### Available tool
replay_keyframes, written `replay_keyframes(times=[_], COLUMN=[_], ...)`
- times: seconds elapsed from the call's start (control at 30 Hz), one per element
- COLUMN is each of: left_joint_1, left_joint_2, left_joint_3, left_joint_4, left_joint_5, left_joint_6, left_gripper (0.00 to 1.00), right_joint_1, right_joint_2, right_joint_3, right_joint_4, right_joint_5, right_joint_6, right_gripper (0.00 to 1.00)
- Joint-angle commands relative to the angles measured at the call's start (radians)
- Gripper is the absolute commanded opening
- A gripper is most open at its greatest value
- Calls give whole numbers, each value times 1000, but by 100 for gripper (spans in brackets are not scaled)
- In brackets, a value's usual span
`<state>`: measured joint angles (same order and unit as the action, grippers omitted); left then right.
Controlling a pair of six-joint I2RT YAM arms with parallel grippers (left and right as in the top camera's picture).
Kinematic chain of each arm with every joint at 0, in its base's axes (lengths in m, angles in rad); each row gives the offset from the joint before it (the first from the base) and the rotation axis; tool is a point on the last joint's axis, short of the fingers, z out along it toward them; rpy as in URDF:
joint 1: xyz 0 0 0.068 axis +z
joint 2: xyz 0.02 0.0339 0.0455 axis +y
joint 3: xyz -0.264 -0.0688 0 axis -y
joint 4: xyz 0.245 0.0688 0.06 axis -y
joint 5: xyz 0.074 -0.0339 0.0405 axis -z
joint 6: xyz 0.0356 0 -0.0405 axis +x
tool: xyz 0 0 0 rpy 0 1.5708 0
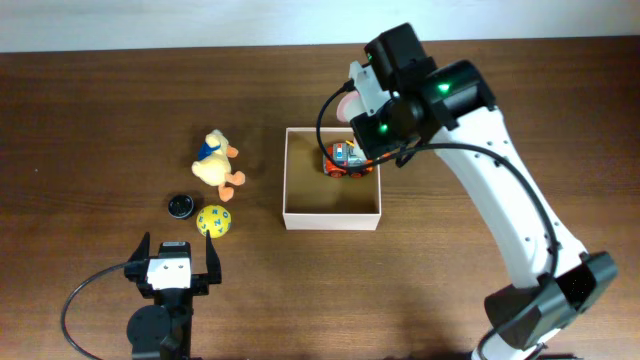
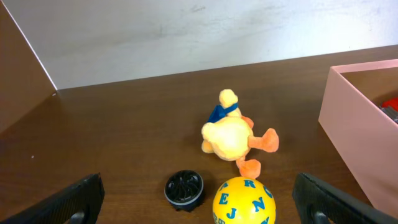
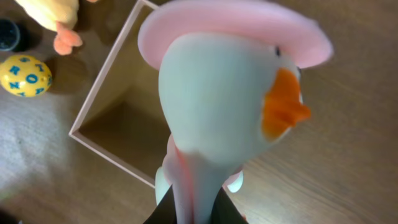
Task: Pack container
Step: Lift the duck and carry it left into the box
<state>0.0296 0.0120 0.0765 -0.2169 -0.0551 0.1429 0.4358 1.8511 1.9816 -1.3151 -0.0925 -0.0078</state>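
Note:
The container (image 1: 331, 216) is a square white-walled box with a tan inside, at the table's middle; it also shows in the left wrist view (image 2: 354, 118) and the right wrist view (image 3: 106, 81). A small orange and grey toy car (image 1: 347, 160) lies in its far right corner. My right gripper (image 3: 196, 211) is shut on a pale rubber duck toy (image 3: 217, 99) with a pink hat and orange beak, held above the box's far right corner; its pink hat shows in the overhead view (image 1: 347, 104). My left gripper (image 1: 172, 265) is open and empty near the front edge, just in front of a yellow letter ball (image 1: 214, 221).
A plush yellow duck (image 1: 217, 160) with orange feet lies left of the box. A small black round cap (image 1: 180, 205) sits beside the yellow ball (image 2: 244, 201). The plush duck (image 2: 231, 134) and cap (image 2: 184, 188) lie ahead of my left gripper (image 2: 199, 205).

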Motion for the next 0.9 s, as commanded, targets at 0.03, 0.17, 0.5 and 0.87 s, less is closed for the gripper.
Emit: replay_keyframes(times=[0.03,0.17,0.5,0.87], left_joint_1=[6,6,6,6], left_joint_2=[-7,-7,-7,-7], left_joint_3=[-11,-11,-11,-11], left_joint_4=[4,4,4,4], left_joint_5=[11,11,11,11], left_joint_6=[19,20,19,19], left_gripper=[99,99,99,99], right_joint_1=[10,12,12,12], right_joint_2=[48,70,71,71], right_joint_3=[-64,-122,-226,-357], right_joint_4=[32,59,145,233], right_joint_5=[-13,-66,-106,-106], right_joint_6=[42,55,77,103], right_gripper=[11,11,11,11])
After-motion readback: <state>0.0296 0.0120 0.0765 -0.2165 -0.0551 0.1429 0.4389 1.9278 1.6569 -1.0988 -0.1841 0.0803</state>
